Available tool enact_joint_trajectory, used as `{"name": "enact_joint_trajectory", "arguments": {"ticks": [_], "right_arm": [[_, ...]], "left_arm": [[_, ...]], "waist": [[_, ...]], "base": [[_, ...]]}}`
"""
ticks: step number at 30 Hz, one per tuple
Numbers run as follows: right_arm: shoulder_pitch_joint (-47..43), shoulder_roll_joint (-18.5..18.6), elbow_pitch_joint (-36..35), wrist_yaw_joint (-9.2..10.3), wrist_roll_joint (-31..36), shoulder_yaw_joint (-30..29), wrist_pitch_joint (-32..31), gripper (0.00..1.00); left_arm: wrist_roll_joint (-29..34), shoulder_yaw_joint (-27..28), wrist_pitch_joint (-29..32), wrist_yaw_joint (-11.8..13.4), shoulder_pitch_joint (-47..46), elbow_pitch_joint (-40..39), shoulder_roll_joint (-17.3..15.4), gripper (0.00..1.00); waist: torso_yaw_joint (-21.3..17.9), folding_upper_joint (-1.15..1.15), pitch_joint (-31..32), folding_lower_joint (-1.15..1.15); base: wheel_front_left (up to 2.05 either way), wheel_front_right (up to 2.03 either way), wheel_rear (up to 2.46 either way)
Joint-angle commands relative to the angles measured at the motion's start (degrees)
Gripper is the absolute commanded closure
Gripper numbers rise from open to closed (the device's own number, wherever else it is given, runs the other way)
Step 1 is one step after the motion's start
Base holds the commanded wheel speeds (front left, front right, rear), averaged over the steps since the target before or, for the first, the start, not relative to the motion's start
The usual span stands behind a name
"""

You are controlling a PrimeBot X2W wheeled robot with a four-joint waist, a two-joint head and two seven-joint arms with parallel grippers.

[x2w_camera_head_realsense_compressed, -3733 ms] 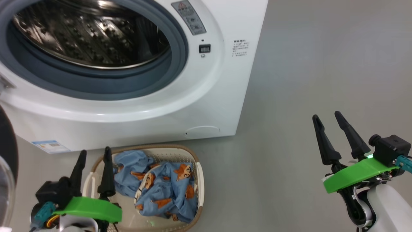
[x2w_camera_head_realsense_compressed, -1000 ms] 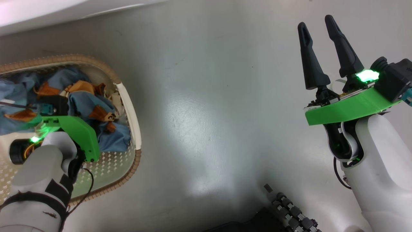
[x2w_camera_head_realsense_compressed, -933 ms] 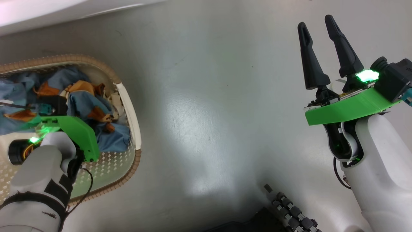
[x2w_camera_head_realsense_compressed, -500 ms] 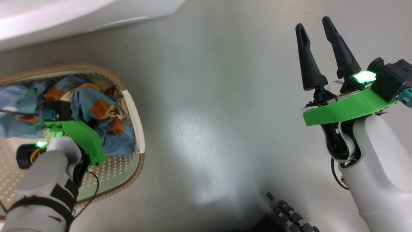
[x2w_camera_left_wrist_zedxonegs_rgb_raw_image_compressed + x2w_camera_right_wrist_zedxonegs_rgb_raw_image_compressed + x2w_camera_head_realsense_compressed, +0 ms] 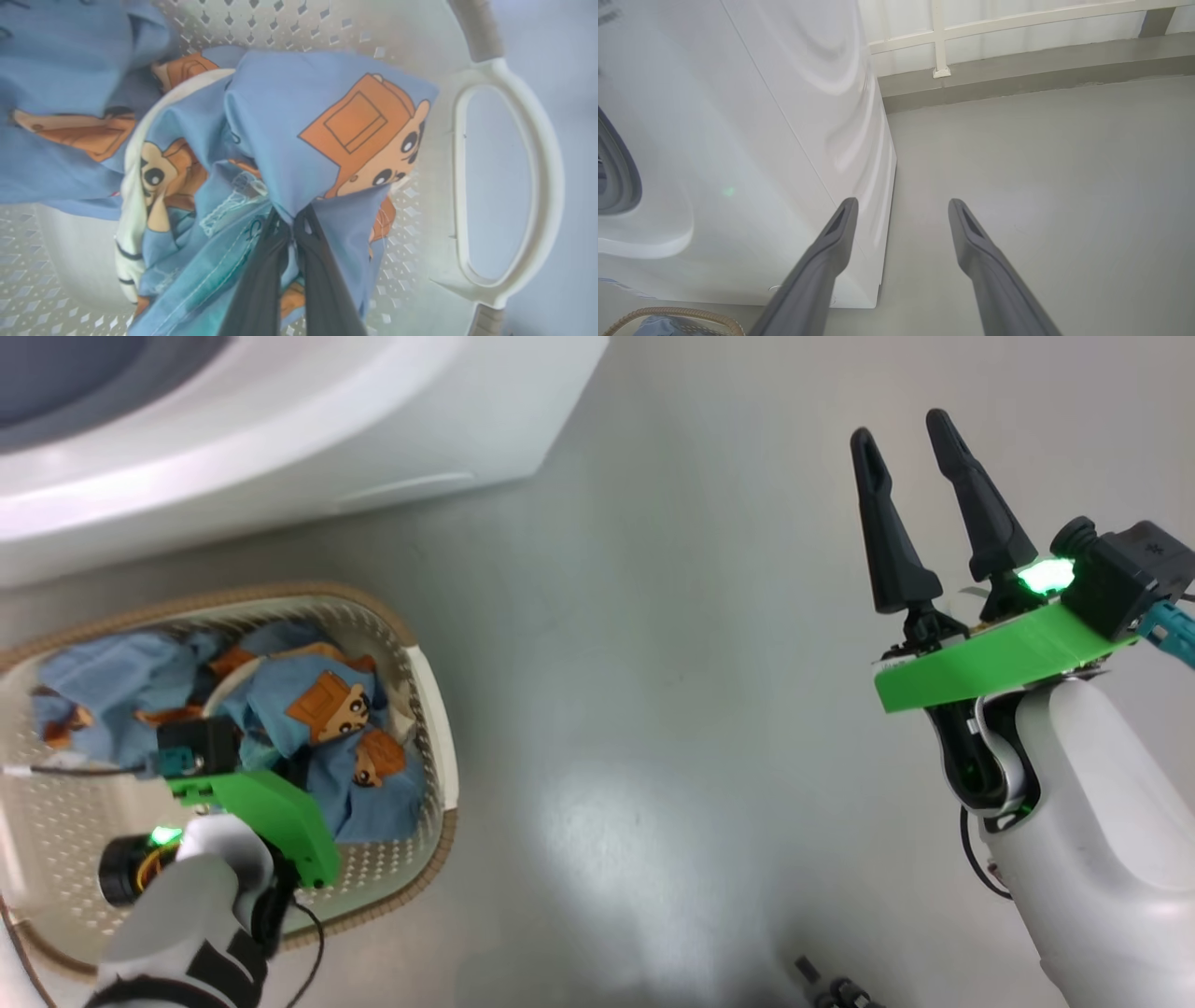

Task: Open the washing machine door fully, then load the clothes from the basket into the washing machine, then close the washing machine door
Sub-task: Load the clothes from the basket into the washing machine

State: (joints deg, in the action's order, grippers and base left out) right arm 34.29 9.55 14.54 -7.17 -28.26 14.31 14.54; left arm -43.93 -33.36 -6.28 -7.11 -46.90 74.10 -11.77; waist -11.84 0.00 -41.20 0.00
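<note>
Clothes (image 5: pixel 317 728) — soft light-blue fabric garments w/ orange-brown cartoon figures & white trim — lie bunched in the small cream-white perforated plastic basket (image 5: pixel 439 747) w/ brown woven-look rim, at the left on the floor. L gripper (image 5: pixel 293 219), two long dark fingers, is down inside the basket, pinched tight on a fold of the top garment. The fabric tents up from the tips.

Step in hand, as I judge it: lift this piece out & carry it to the machine. Raise it straight up first so the cloth clears the rim & the white side handle (image 5: pixel 542 186) just beside it. The grip is on a small fold only, so go slow. Hanging cloth could slip free or drag a 2nd garment along, since the rest of the pile touches the held piece.

Behind the basket stands the big white box-shaped front-loader washing machine (image 5: pixel 327 439), its grey rubber gasket (image 5: pixel 75 373) at the upper-left corner. Its lower front lip stands between basket & opening, so the load has to go up & over. Grey floor (image 5: pixel 653 663) lies mid-view. At far right the R gripper (image 5: pixel 901 425) hangs well apart from everything, fingers spread, holding nothing — not in the way.
</note>
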Motion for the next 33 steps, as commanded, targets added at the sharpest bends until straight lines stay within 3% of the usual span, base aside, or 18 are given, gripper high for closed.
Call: {"name": "enact_joint_trajectory", "arguments": {"ticks": [1,8,25,33], "right_arm": [[-3.31,0.57,-0.58,-0.32,-0.44,0.60,0.46,0.00],[-5.89,1.31,0.78,-0.32,-1.00,0.49,0.46,0.00],[-11.24,3.26,2.81,-0.32,-2.21,0.48,0.46,0.00],[-14.07,4.03,3.31,-0.32,-2.59,-0.57,0.46,0.00]], "left_arm": [[-0.86,1.15,-1.86,-0.19,2.58,-0.55,-0.96,1.00],[-2.99,0.23,-5.12,-0.35,6.68,-3.80,0.40,1.00],[-6.86,-2.21,-8.63,-0.37,14.15,-14.14,-1.05,1.00],[-3.65,3.45,-8.70,-0.27,17.46,-23.13,-2.42,1.00]], "waist": [[1.73,0.00,4.66,0.00],[3.45,0.00,11.64,0.00],[6.91,0.00,23.87,0.00],[9.22,0.00,28.51,0.00]], "base": [[0.00,0.00,0.00],[0.00,0.00,0.00],[0.00,0.00,0.00],[0.00,0.00,0.00]]}}
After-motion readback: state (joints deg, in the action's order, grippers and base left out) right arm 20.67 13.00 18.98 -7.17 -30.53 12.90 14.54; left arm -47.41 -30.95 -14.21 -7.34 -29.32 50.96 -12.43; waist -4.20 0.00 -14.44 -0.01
